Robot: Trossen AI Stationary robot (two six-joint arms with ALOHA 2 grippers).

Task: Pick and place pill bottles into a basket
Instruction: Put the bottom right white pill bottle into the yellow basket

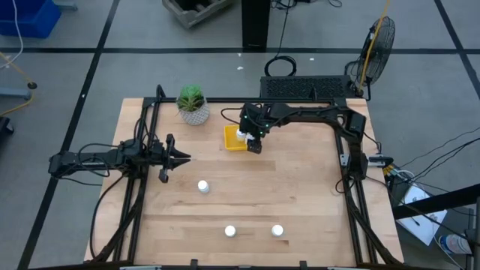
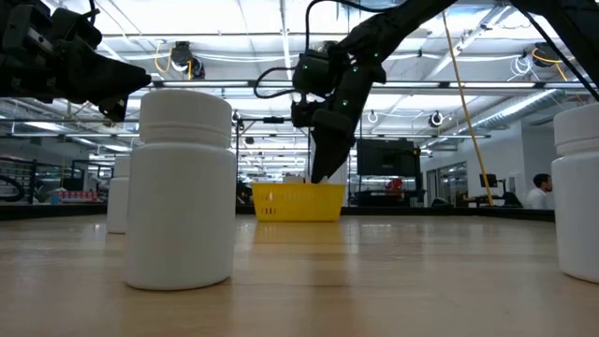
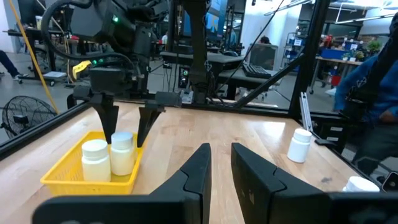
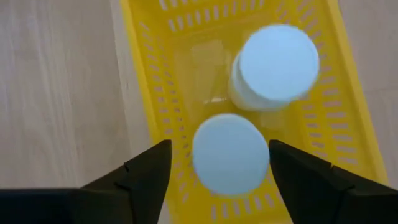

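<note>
The yellow basket (image 1: 235, 139) stands at the table's far middle, also in the low view (image 2: 298, 201). Two white pill bottles stand upright in it (image 4: 230, 154) (image 4: 277, 65), also seen from the left wrist (image 3: 122, 152) (image 3: 95, 160). My right gripper (image 4: 219, 149) points down over the basket, open, one finger on each side of the nearer bottle; I see no touch. Three more bottles stand on the table (image 1: 203, 186) (image 1: 230, 231) (image 1: 277, 230). My left gripper (image 1: 184, 158) hovers at the table's left, open by a narrow gap and empty (image 3: 221, 165).
A white pot with a green plant (image 1: 193, 105) stands just left of the basket at the far edge. Black frame rails run along the table's left and right sides (image 1: 352, 157). Bare wood lies between the basket and the three loose bottles.
</note>
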